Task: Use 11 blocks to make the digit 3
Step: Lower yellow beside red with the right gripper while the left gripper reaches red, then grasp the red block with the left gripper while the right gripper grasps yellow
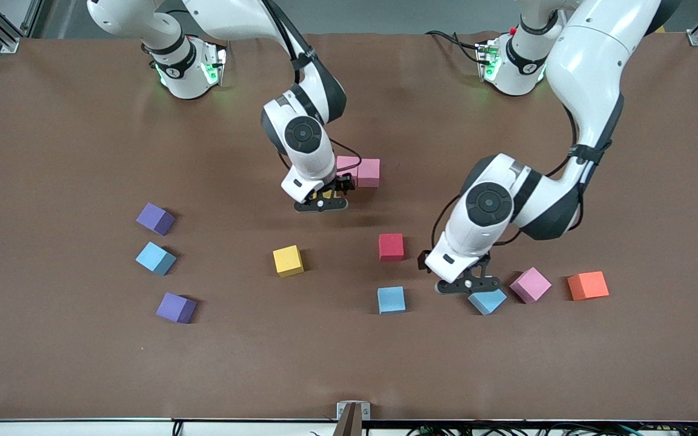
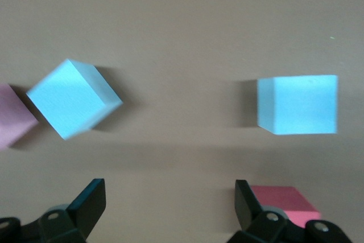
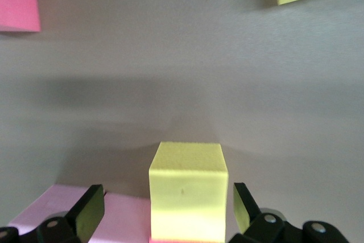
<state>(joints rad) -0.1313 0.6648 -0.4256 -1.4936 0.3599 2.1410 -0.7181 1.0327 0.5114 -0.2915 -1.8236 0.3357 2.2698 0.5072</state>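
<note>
A brown counter carries scattered cubes: two purple, three blue, yellow, red, pink, orange, and a pink pair.

the front view looks down from high across the surface at both arm bases, taking in the whole spread. each wrist view looks close down past its own hand. the left wrist view shares two blue cubes with the front view; the right wrist view shares a yellow cube and pink cubes.
</note>
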